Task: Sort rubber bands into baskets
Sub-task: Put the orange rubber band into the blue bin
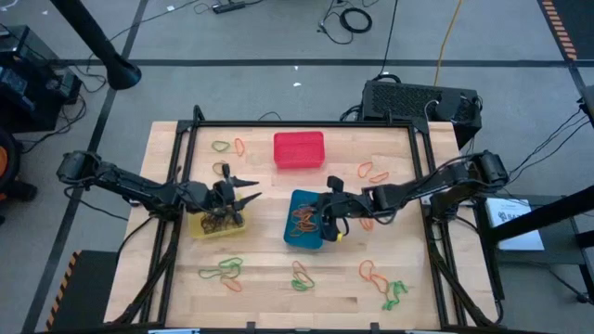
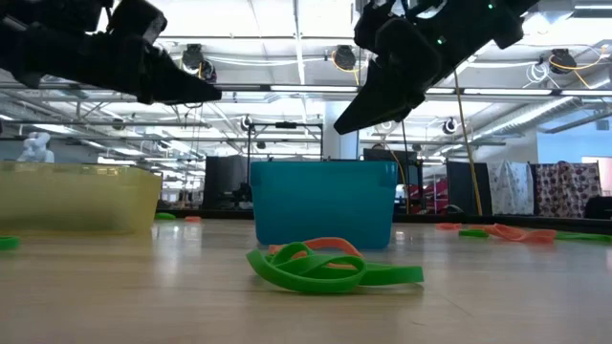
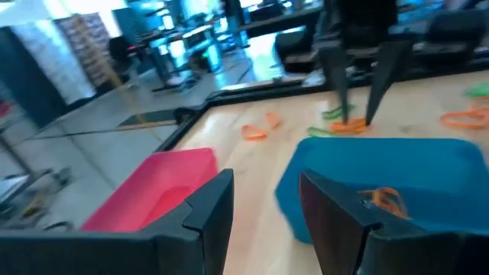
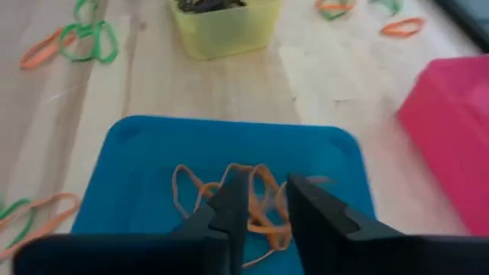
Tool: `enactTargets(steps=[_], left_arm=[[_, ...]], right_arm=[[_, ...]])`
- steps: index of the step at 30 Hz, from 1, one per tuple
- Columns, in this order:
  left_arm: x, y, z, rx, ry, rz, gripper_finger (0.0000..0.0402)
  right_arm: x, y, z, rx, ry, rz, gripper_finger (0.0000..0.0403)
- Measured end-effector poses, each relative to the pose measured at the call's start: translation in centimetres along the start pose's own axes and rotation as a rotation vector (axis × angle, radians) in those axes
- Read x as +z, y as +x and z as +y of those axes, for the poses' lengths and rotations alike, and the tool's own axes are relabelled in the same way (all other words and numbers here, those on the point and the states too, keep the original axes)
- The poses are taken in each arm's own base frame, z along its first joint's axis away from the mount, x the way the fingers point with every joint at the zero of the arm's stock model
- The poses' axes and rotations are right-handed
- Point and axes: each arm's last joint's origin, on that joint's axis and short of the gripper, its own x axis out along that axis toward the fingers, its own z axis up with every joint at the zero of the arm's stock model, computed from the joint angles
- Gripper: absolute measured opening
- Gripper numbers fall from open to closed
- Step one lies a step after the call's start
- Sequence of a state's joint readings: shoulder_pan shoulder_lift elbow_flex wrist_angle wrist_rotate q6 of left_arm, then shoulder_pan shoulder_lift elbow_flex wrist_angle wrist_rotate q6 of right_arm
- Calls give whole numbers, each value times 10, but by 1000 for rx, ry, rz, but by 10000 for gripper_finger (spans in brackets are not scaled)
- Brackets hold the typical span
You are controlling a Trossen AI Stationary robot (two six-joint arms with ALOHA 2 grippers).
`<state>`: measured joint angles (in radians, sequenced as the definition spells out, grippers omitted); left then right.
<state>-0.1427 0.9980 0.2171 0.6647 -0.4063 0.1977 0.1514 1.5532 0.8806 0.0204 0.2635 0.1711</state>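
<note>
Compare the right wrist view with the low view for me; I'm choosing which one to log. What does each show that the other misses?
Only the right wrist view shows the orange rubber bands lying inside the blue basket, dark bands in the yellow basket, and the red basket.

Only the low view shows the left pincer above the yellow basket, a green and orange band tangle on the table in front, and the room behind.

Both show the blue and yellow baskets and the right pincer, open above the blue basket.

No text, label or number can be read anywhere — not on baskets, arms or floor.
</note>
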Motion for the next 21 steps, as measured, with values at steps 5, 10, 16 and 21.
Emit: enactTargets(steps=[5, 10, 16, 21], left_arm=[[-1, 2, 1, -42, -8, -2, 157], [-3, 2, 0, -46, -23, 9, 157], [-4, 2, 0, -69, -26, 18, 157], [-4, 2, -1, -76, -26, 18, 157]], right_arm=[[9, -6, -3, 43, -1, 80, 128], [10, -24, -5, 9, 49, 342, 145], [-13, -44, -8, -84, 88, 672, 146], [-39, -47, -15, -154, 122, 793, 143]])
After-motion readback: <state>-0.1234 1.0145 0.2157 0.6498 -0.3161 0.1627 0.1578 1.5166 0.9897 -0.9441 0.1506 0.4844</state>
